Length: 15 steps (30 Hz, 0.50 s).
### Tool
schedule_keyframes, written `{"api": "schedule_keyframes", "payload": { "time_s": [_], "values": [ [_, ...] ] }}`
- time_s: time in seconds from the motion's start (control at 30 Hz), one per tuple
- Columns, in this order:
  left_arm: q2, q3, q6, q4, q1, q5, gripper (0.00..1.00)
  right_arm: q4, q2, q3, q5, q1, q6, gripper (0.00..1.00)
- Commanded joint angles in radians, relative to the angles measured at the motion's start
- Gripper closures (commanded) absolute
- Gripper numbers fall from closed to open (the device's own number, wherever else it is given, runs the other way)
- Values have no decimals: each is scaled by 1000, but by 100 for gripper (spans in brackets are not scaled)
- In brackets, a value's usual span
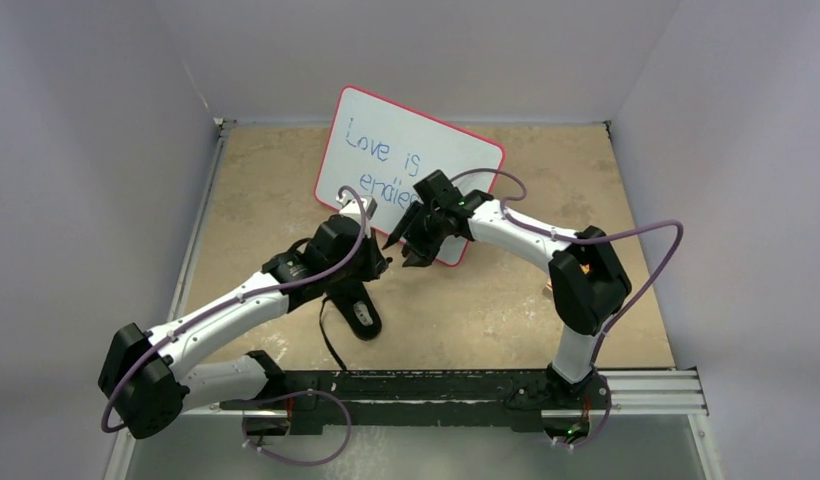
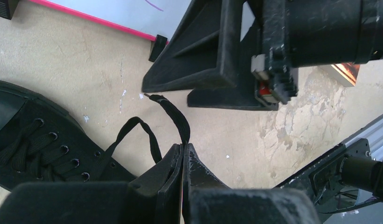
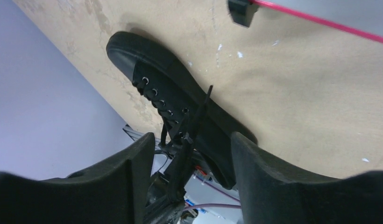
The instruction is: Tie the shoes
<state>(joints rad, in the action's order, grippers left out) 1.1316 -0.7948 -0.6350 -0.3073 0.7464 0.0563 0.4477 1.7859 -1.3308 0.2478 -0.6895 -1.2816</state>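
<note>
Left pincer (image 2: 182, 147) nips a lace (image 2: 174, 116); right pincer (image 3: 193, 137) hangs spread beside the sneaker (image 1: 361, 318).

The left pincer is closed tight on one thin black lace, whose free end reaches out past the fingertips, its tip close to a finger of the right pincer; whether they touch I cannot tell. A second strand arches in a loop just beside the held one. The right pincer is wide open with nothing between its fingers. The black sneaker sits sole down on the tan tabletop (image 1: 586, 180), toward the near edge, beneath the left arm's wrist. A pink-edged whiteboard (image 1: 406, 165) with blue writing lies farther back, apart from the sneaker.
</note>
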Motion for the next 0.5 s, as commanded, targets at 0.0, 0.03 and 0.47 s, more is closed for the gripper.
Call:
{"api": "schedule_keyframes", "payload": {
  "time_s": [0.0,0.03,0.47],
  "values": [
    [-18,-43,12,24,-5,-10,100,-42,6,-58,9,-47,-80,42],
    [-13,-45,12,28,-4,-12,100,-49,3,-54,10,-52,-85,45],
    [-72,-56,-70,-63,-5,59,70,81,-63,-98,-52,-78,102,100]
  ]
}}
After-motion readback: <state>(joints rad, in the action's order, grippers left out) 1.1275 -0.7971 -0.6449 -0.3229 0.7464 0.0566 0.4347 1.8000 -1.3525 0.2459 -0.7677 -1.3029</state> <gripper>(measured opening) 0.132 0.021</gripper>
